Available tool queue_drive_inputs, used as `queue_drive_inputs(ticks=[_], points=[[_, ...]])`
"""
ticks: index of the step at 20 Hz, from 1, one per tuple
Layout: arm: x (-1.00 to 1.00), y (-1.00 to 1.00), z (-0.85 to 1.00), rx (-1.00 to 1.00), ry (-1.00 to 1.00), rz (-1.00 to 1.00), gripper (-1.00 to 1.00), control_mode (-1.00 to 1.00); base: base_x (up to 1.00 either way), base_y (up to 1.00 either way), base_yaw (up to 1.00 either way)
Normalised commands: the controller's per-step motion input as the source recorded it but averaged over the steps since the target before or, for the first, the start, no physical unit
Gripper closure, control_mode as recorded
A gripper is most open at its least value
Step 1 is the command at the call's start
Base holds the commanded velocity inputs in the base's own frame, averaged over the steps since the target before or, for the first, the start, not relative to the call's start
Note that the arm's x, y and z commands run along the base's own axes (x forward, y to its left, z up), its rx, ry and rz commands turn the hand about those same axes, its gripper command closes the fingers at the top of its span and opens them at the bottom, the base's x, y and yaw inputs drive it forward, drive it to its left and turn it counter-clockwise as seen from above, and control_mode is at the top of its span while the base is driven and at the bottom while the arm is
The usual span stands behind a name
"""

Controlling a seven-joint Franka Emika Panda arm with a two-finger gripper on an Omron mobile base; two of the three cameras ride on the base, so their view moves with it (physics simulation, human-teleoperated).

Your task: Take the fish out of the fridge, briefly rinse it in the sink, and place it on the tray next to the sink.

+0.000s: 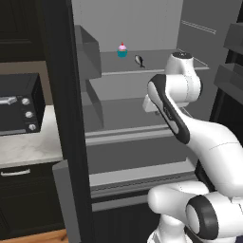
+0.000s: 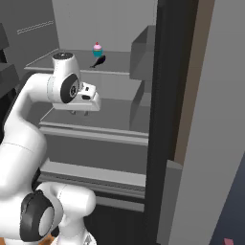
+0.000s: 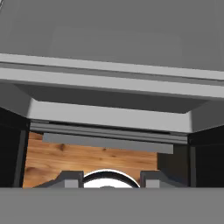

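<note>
The fridge (image 1: 61, 95) (image 2: 162, 95) stands open in front of me, its grey shelves (image 3: 109, 72) bare except for the top one. On that upper shelf lies the small dark fish (image 1: 139, 60) (image 2: 99, 61), just right of a pink-topped teal cupcake (image 1: 122, 50) (image 2: 97, 49). My gripper (image 2: 77, 112) (image 3: 111, 180) hangs in front of the middle shelf, below the fish and nearer to me, pointing down. Its fingertips (image 3: 70, 178) stand apart with nothing between them. The sink and the tray are out of view.
A black toaster oven (image 1: 19, 102) sits on the pale counter (image 1: 28, 147) left of the fridge. The fridge door with its bins (image 1: 230, 71) stands open at the right. Wooden floor (image 3: 87, 155) shows below the hand.
</note>
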Motion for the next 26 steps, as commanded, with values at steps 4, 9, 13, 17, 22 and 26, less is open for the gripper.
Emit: queue_drive_inputs(ticks=[4, 9, 13, 17, 22, 26], points=[[-0.03, 0.00, -0.03, 0.01, -0.02, 0.00, -1.00, -1.00, 0.00, 0.00, 0.00], [-0.19, 0.00, 0.05, 0.00, -0.28, 0.00, -1.00, -1.00, 0.00, 0.00, 0.00], [-0.20, 0.00, 0.19, 0.00, -0.30, 0.00, -1.00, -1.00, 0.00, 0.00, 0.00], [-0.18, 0.00, 0.37, 0.00, -0.41, 0.00, -1.00, -1.00, 0.00, 0.00, 0.00], [-0.12, 0.00, 0.61, 0.00, -0.44, 0.00, -1.00, -1.00, 0.00, 0.00, 0.00], [0.19, 0.00, 0.87, -0.02, -0.46, -0.04, -1.00, -1.00, 0.00, 0.00, 0.00]])
